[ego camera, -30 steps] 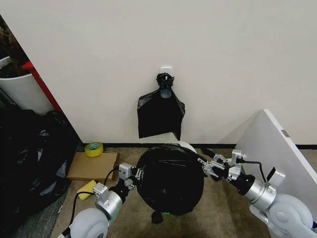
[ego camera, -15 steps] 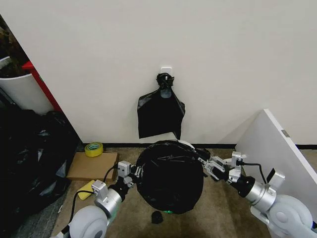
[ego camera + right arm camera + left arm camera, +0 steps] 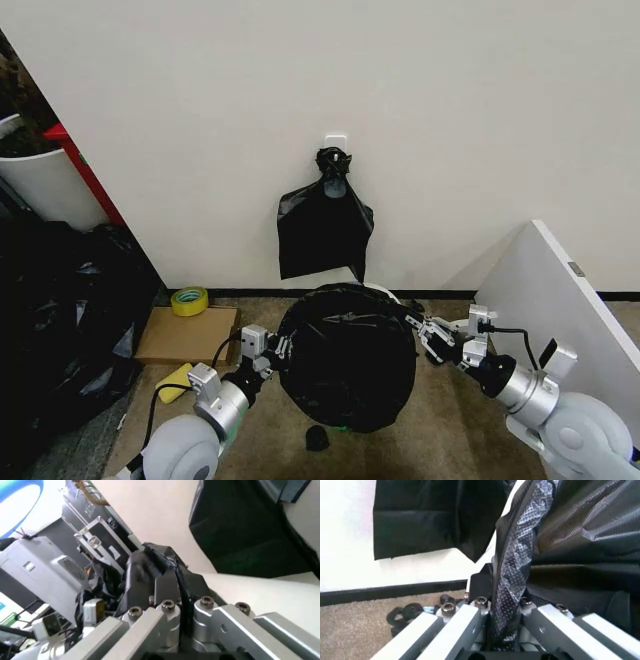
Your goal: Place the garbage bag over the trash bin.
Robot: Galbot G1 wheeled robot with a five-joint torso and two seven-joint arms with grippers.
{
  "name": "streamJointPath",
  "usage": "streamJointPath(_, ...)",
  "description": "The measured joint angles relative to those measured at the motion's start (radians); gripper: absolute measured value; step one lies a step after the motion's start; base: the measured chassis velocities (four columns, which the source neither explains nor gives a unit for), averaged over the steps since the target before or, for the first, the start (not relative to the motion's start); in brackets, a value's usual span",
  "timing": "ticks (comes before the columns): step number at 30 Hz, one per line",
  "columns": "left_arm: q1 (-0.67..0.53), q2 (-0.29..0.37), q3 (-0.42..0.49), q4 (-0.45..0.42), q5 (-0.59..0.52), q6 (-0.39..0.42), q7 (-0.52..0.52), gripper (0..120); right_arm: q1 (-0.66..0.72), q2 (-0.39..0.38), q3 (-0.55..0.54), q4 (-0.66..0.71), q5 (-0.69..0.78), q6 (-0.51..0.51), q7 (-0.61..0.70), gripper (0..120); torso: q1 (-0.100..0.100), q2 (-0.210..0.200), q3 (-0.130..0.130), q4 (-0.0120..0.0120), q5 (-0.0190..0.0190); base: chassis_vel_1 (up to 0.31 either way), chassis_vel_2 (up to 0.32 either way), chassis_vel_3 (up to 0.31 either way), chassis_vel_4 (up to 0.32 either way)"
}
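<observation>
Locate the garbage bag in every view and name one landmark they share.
Head view: garbage bag bottom centre, stretched between both grippers.
Left wrist view: its edge pinched in the left gripper.
Right wrist view: a fold in the right gripper.
Shared landmark: flat black bundle on the wall.

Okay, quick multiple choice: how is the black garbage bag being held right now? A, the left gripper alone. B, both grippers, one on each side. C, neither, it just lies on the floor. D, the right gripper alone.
B: the left gripper and the right gripper each pinch an opposite edge of the garbage bag, spread between them.
</observation>
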Motion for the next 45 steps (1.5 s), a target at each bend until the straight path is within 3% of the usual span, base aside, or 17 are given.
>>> streamJointPath(23, -0.004, 0.002, 0.024, -0.016, 0.085, -0.014, 0.028, 0, 0.058, 0.024, -0.047, -0.102, -0.162, 0.000, 0.149, 0, 0.000, 0.000, 0.000, 0.0001, 0.0001, 0.000, 0.000, 0.000, 0.000)
streamJointPath(30, -0.012, -0.015, 0.022, 0.000, 0.074, 0.016, -0.020, 0, 0.006, 0.051, 0.038, -0.062, -0.171, 0.024, 0.189, 25, 0.000, 0.000, 0.000, -0.0002, 0.0000, 0.000, 0.000, 0.000, 0.000)
streamJointPath(36, 0.000, -0.027, 0.012, 0.018, 0.056, 0.039, -0.087, 0, -0.033, 0.067, 0.134, -0.029, -0.181, 0.023, 0.317, 46, 0.000, 0.000, 0.000, -0.0003, 0.0001, 0.000, 0.000, 0.000, 0.000)
streamJointPath(38, 0.000, -0.045, 0.011, 0.019, 0.039, 0.055, -0.124, 0, -0.047, 0.073, 0.151, -0.007, -0.206, 0.013, 0.356, 53, 0.000, 0.000, 0.000, 0.0007, 0.0002, 0.000, 0.000, 0.000, 0.000)
streamJointPath(41, -0.026, -0.084, 0.014, 0.041, 0.027, 0.081, -0.209, 0, -0.127, 0.099, 0.195, 0.093, -0.258, -0.010, 0.417, 67, 0.000, 0.000, 0.000, -0.0005, 0.0002, 0.000, 0.000, 0.000, 0.000)
streamJointPath(43, -0.034, -0.092, 0.015, 0.045, 0.027, 0.084, -0.223, 0, -0.151, 0.104, 0.203, 0.136, -0.271, -0.021, 0.432, 68, 0.000, 0.000, 0.000, -0.0007, 0.0001, 0.000, 0.000, 0.000, 0.000)
streamJointPath(45, -0.053, -0.108, 0.020, 0.041, 0.022, 0.094, -0.249, 0, -0.207, 0.114, 0.225, 0.245, -0.312, -0.065, 0.476, 61, 0.000, 0.000, 0.000, -0.0002, -0.0005, 0.000, 0.000, 0.000, 0.000)
